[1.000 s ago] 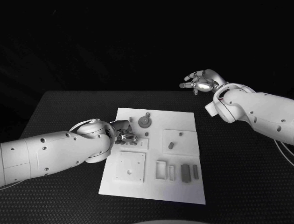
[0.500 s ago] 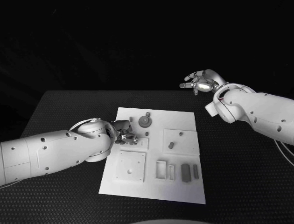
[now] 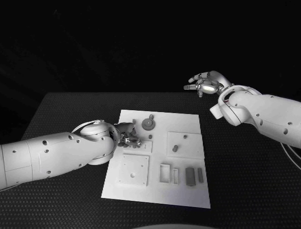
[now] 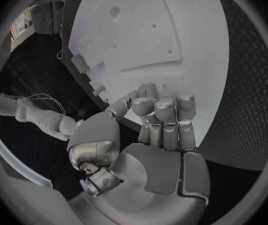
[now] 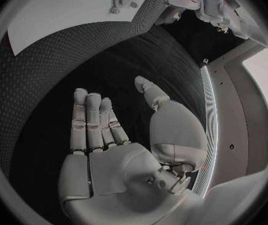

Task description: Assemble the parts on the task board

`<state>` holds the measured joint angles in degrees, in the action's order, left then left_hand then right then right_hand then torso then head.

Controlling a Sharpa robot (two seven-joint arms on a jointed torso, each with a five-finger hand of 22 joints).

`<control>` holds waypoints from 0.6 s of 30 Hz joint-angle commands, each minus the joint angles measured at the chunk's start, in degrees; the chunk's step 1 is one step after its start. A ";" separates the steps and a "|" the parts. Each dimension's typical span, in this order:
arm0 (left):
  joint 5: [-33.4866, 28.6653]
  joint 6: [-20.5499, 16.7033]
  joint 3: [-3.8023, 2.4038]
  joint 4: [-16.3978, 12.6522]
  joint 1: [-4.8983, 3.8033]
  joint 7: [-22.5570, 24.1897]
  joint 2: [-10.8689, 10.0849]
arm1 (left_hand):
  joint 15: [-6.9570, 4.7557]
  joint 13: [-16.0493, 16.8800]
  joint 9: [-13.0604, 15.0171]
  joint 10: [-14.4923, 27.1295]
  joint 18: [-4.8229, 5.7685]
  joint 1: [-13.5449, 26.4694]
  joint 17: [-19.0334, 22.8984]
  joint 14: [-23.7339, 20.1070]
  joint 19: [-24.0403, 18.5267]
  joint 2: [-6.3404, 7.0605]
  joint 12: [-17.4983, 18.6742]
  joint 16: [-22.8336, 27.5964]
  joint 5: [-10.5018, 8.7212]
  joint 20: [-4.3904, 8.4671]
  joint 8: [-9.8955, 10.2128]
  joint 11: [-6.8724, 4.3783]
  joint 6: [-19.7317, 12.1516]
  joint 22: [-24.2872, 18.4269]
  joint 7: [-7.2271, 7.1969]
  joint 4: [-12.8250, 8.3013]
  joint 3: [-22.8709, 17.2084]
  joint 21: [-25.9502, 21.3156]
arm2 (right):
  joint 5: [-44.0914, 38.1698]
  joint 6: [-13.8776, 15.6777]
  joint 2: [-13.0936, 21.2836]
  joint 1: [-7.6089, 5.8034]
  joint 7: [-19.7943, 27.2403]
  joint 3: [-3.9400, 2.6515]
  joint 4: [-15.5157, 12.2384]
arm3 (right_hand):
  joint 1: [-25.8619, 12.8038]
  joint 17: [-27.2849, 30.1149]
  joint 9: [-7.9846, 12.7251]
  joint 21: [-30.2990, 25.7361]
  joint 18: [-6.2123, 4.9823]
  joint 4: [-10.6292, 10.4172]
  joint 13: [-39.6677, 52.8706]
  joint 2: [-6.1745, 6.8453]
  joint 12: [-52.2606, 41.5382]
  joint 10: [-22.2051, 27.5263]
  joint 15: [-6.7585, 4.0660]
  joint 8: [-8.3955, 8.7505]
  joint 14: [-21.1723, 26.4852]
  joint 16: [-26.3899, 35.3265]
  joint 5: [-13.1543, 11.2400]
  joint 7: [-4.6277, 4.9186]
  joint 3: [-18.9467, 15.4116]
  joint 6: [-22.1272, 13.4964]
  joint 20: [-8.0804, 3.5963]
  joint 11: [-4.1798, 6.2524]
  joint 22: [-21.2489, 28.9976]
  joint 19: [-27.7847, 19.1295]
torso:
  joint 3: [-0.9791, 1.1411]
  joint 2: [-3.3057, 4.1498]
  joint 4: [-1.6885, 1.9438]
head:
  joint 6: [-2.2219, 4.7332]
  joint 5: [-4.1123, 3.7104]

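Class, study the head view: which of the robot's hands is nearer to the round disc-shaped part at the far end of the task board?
Left. The left hand is over the task board beside the round part; the right hand is raised beyond the board's far right corner.

Grey parts on white task board

Black table, seemingly dark room behind

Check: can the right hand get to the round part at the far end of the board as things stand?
Probably yes. The right hand hangs open past the table's far edge, and nothing lies between it and the round part. The left hand works just beside that part, so crowding is possible.
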<state>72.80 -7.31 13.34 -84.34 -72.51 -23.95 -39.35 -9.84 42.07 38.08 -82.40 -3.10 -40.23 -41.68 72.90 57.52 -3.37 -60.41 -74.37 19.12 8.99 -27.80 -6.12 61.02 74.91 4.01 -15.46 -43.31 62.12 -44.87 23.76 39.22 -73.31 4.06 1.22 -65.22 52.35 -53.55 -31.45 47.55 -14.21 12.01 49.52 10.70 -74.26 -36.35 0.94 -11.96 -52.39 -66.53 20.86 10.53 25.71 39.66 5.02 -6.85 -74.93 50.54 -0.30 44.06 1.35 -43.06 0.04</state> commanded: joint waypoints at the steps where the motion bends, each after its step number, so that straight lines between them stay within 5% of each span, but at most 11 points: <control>1: -0.01 2.53 0.34 -0.11 0.43 0.15 0.40 | -0.91 -0.09 -0.10 1.76 -0.93 -0.50 0.10 0.65 -0.01 -0.24 -0.43 -0.39 0.20 6.41 -0.24 -1.81 10.20 0.82 -5.71 -0.21 0.08 0.31 | -0.02 -0.76 -0.11 0.03 0.36 -0.03 -0.09 | -0.37 0.11 0.08 -0.27 -0.79 -0.01 -0.11 -0.31 -0.39 0.25 -0.07 -0.33 0.39 -0.19 0.23 2.51 -0.21 0.29 0.36 -0.06 -1.05 0.06 | 0.01 0.00 -0.03 | 0.09 0.10; 10: -0.29 3.58 0.29 0.21 0.43 0.02 1.01 | -0.86 -0.14 -0.21 1.82 -0.94 -0.22 0.17 0.66 -0.06 -1.25 -0.61 -0.60 0.57 6.40 -0.31 -1.85 10.23 0.79 -5.75 -0.07 0.10 0.32 | -0.02 -0.76 -0.18 0.03 0.36 -0.03 -0.04 | -0.38 0.14 0.10 -0.28 -0.79 -0.02 -0.16 -0.32 -0.42 0.27 -0.07 -0.34 0.40 -0.21 0.24 2.51 -0.21 0.29 0.36 -0.06 -1.05 0.06 | 0.02 0.02 -0.07 | 0.13 0.15; 18: -0.39 4.67 0.25 0.70 0.42 -0.38 1.37 | -0.69 -0.20 -0.34 1.89 -0.93 0.16 0.24 0.66 -0.19 -1.85 -1.00 -1.02 2.83 6.36 -0.54 -1.94 10.35 0.84 -5.83 -0.72 -0.04 0.47 | -0.02 -0.81 -0.23 0.03 0.34 -0.03 0.00 | -0.40 0.16 0.11 -0.29 -0.79 -0.02 -0.19 -0.33 -0.44 0.27 -0.07 -0.35 0.41 -0.22 0.24 2.51 -0.22 0.29 0.36 -0.06 -1.05 0.06 | 0.05 0.01 -0.05 | 0.12 0.22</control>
<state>72.90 -5.73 13.16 -83.50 -72.70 -24.28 -38.52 -9.83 41.94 37.83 -82.40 -3.10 -39.49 -41.50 72.91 57.52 -4.11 -61.24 -75.27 21.87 8.99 -28.42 -6.12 61.34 74.90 4.07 -15.67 -43.09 62.34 -44.87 23.69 39.03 -73.31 4.05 1.22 -65.18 52.36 -53.45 -31.41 47.46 -14.11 12.01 49.40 10.70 -74.49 -36.35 0.94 -11.96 -52.39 -66.52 20.86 10.54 25.71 39.66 5.02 -6.85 -74.93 50.54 -0.26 44.07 1.28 -42.97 0.21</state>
